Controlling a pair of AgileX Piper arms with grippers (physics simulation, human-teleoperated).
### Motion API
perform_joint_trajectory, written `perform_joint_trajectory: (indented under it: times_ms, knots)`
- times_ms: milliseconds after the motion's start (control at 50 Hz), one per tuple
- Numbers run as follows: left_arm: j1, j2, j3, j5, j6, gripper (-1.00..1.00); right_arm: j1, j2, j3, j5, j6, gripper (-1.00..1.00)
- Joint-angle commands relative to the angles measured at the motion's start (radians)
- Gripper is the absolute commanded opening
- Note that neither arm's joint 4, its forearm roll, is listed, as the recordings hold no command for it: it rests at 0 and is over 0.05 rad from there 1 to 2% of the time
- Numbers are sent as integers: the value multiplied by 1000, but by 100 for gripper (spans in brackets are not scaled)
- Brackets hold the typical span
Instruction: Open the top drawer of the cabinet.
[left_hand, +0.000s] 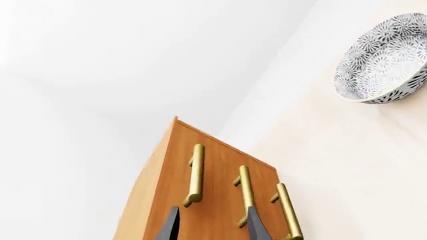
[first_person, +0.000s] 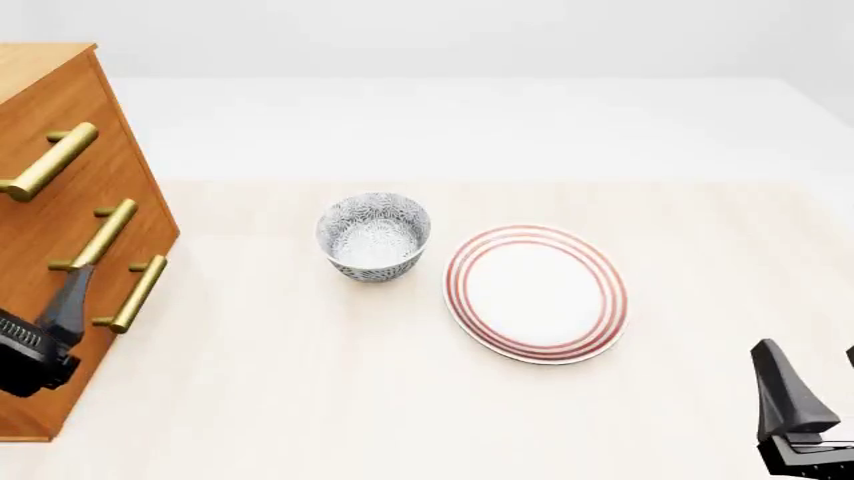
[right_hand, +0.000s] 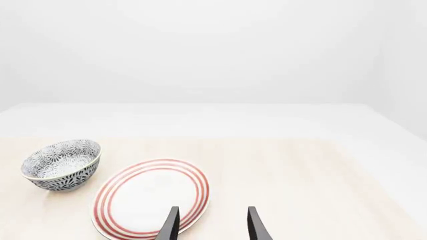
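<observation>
The top drawer (first_person: 54, 120) sits flush in the cabinet (first_person: 40, 240), which stands at the table's (first_person: 400, 400) left edge in the front view. Its brass bar handle (first_person: 48, 161), a smooth cylinder on two short posts, runs across the drawer front; two matching handles sit on the lower drawers. The cabinet is orange-brown wood with a plain, flat face and sharp edges.

The left pincer (first_person: 60, 305) hangs low before the cabinet front, level with the lowest handle (first_person: 138, 293) and well below the top one. Its dark, tapered fingers (left_hand: 255, 227) stand apart in the left wrist view, released and holding nothing, pointing at the cabinet face between the handles. Whether a fingertip touches the wood cannot be told.

Near the table's middle stands a bowl (first_person: 374, 236), round and deep, white with a dense dark floral pattern inside and out. Just beside it, apart from it, lies a flat white plate (first_person: 537, 292) ringed with thin red stripes. The table is pale beige with a faint grain.

The right pincer (right_hand: 211, 225) waits at the near right corner of the table, well apart from the plate, its dark wedge-shaped fingers spread and empty, pointing over the plate's near rim.
</observation>
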Motion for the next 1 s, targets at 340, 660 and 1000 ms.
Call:
perform_joint_trajectory:
  times_ms: [340, 660, 1000]
  knots:
    - [74, 228, 24, -275, 282, 100, 0, -1, 1, -1, 0, 100]
    - [90, 402, -23, -419, 332, 100, 0, -1, 1, -1, 0, 100]
    - [117, 571, -85, -517, 355, 100, 0, -1, 1, -1, 0, 100]
